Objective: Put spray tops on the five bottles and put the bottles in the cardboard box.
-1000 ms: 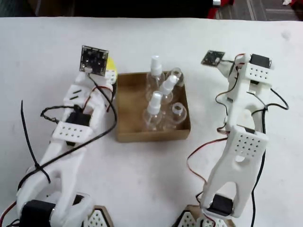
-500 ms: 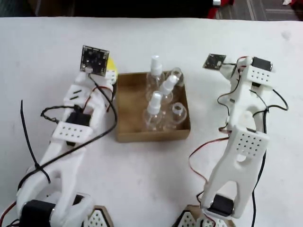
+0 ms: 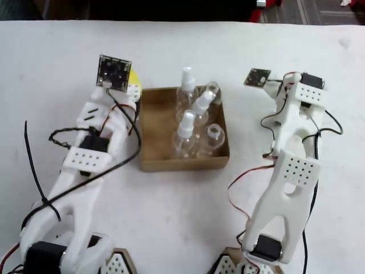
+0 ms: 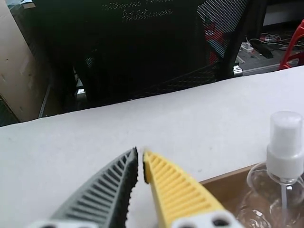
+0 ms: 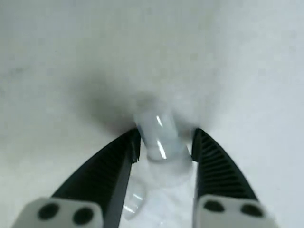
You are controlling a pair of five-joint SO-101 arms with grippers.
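Near edge: both arms rise from their bases over the table (image 3: 171,217).

Mid table: cardboard box (image 3: 182,164) sits between the arms. It holds five bottles, crowded into its right half. Three wear white spray tops: near topped bottle (image 3: 186,140), tilted topped bottle (image 3: 199,105) and far topped bottle (image 3: 185,91). Two have bare necks: near open bottle (image 3: 214,137) and far open bottle (image 3: 212,89).

Far side: left gripper (image 4: 140,159) is just beside the box's far left corner, with its fingers drawn together and nothing between them. Right gripper (image 5: 164,140) is well to the right of the box, over bare table. It is narrowed around a small clear piece (image 5: 159,142) and appears to grip it. I cannot tell whether this is part of a spray top.

Judgement: boxing looks done; two tops remain to be fitted.

Risks:
- The clear piece is smooth and held only near the fingertips, so it may slip or rotate on the way to the box.
- The open necks stand hard against the topped bottles, so a descent slightly off-centre could tip the leaning one further or topple a neighbour.
- The left gripper sits so close to the box that any sideways move could shove it and shift the necks off target.
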